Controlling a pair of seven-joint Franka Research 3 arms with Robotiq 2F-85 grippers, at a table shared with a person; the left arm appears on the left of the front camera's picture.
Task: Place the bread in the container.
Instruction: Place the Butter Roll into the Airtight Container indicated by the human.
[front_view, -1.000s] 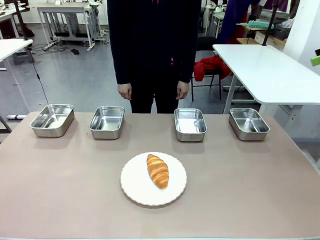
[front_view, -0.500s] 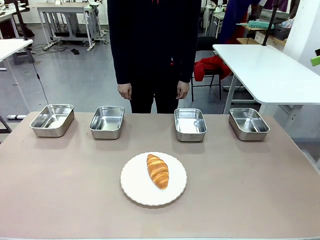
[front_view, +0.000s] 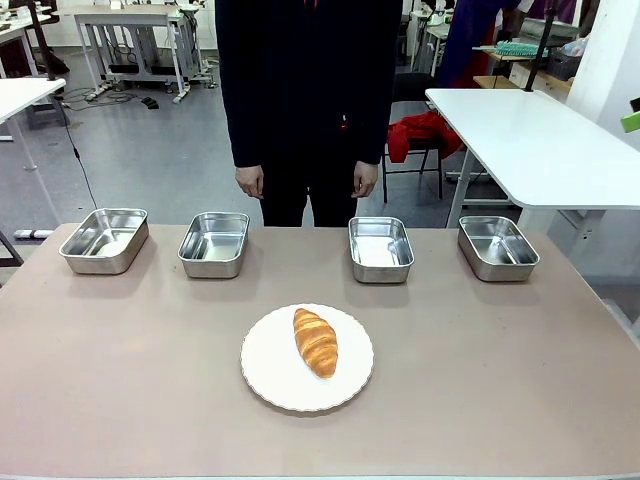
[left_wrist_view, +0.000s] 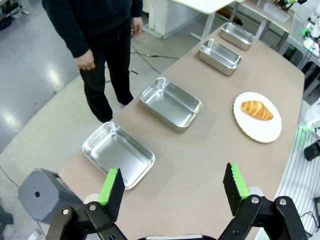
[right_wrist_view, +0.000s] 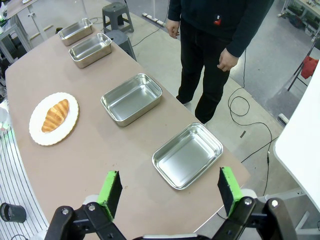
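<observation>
Nothing moved; bread (left_wrist_view: 256, 110) lies well beyond open left pincer (left_wrist_view: 173, 175)

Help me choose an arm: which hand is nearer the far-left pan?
Left. The left hand hovers beside the far-left pan; the right hand hangs by the far-right pan, at the row's other end.

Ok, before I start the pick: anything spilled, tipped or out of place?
Nothing stands out. The croissant lies whole on the white plate, and the four steel pans stand upright and empty, lined up in a row beyond it.
</observation>
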